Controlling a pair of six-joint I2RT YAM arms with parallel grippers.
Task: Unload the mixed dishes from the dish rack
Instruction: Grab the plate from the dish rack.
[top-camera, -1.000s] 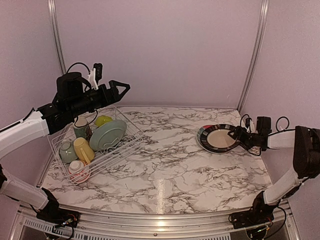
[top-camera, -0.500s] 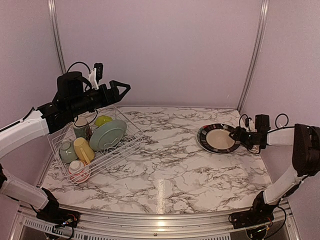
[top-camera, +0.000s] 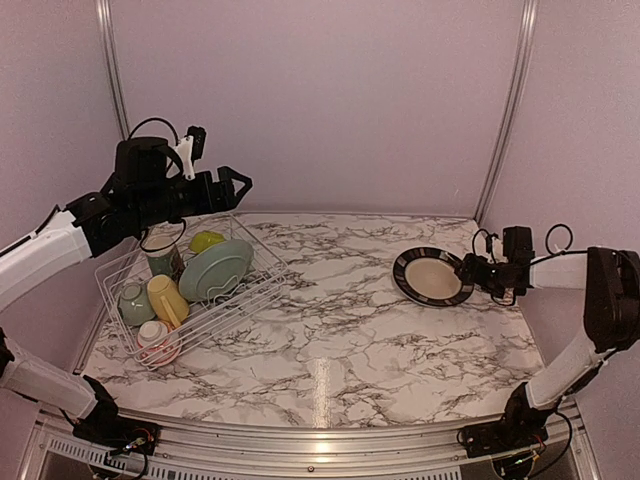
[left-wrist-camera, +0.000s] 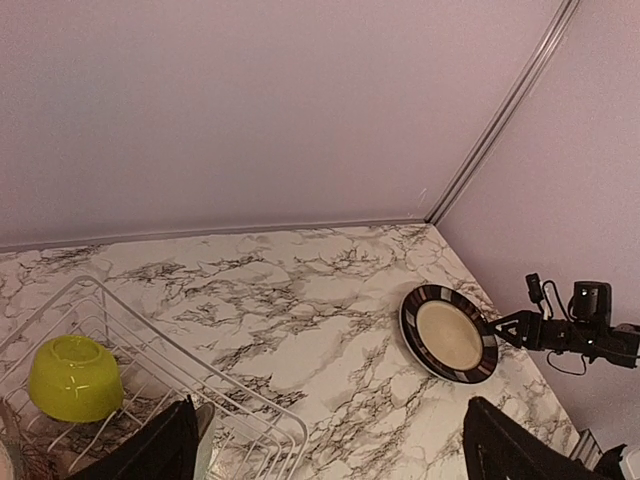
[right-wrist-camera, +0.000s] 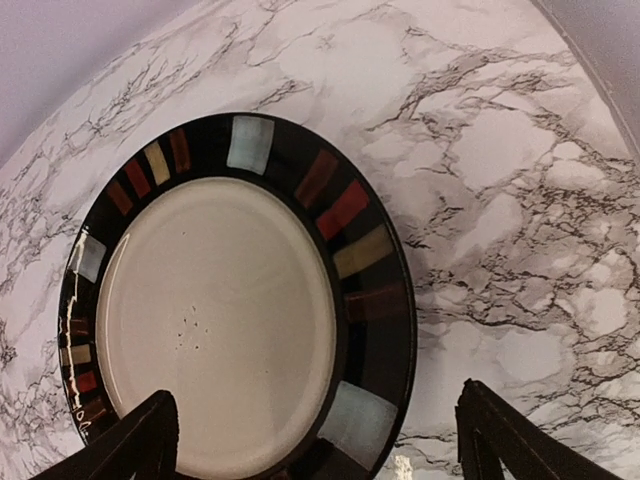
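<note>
The white wire dish rack (top-camera: 238, 303) stands at the table's left and holds a pale green plate (top-camera: 215, 268), a lime-green bowl (top-camera: 206, 240), a yellow mug (top-camera: 167, 298), a pale green mug (top-camera: 133, 303) and a red-patterned bowl (top-camera: 157, 342). My left gripper (top-camera: 240, 181) hangs open in the air above the rack's back edge, holding nothing. The black-rimmed cream plate (top-camera: 432, 276) lies flat on the marble at the right. My right gripper (top-camera: 467, 268) is open, low at that plate's right rim. In the right wrist view the plate (right-wrist-camera: 230, 310) fills the space ahead of the open fingers (right-wrist-camera: 145, 440).
A further mug (top-camera: 160, 255) stands in the rack's back left corner. Purple walls close the table at the back and sides, with the right wall just behind my right arm. In the left wrist view, the rack's corner wire (left-wrist-camera: 250, 400) and the bowl (left-wrist-camera: 75, 377) lie below.
My right gripper has opened wider and stayed about in place. The black-rimmed plate has settled flat on the table. The left gripper has shifted a little left.
</note>
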